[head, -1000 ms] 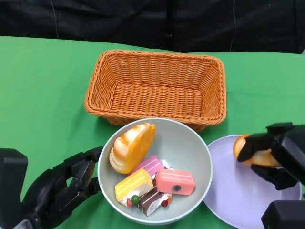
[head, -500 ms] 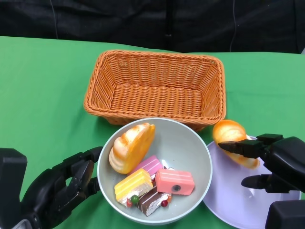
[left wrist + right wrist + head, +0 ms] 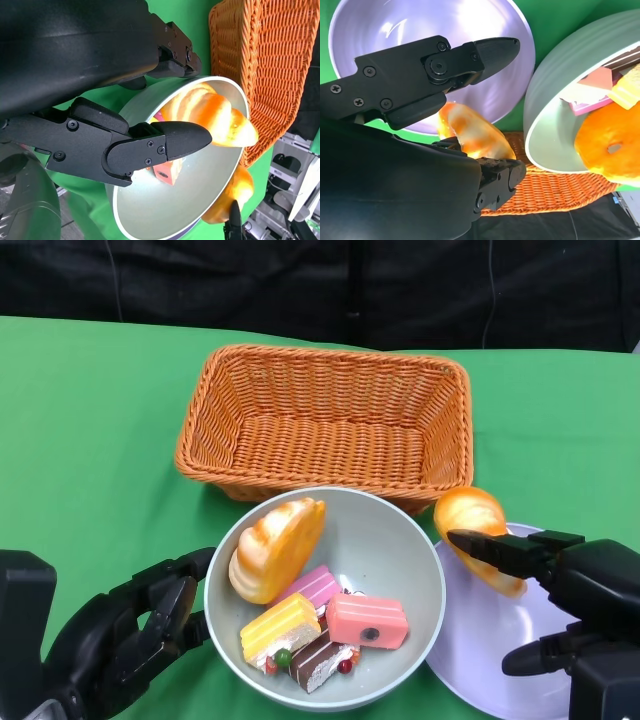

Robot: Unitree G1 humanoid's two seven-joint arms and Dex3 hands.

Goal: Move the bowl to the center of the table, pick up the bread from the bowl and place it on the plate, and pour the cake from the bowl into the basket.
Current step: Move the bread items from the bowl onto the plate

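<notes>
Right hand (image 3: 560, 585): you've got it over the plate, fingers (image 3: 470, 55) spread around the small bread roll (image 3: 476, 532); whether they truly grip it, you cannot tell.
Small bread roll: at the plate's far-left rim, close to the basket's near corner and just right of the bowl.
Plate (image 3: 480, 660): lilac, on the green bench (image 3: 90, 440), right beside the bowl.
Bowl (image 3: 400, 540): pale green, in front of the basket, holding the big bread loaf (image 3: 275, 548) on its left side and the cake pieces (image 3: 325, 628) toward the near side.
Left hand (image 3: 130, 635): fingers (image 3: 175, 605) spread at the bowl's left rim, one over the rim in your left wrist view.
Basket (image 3: 330, 420): orange wicker, behind the bowl.
</notes>
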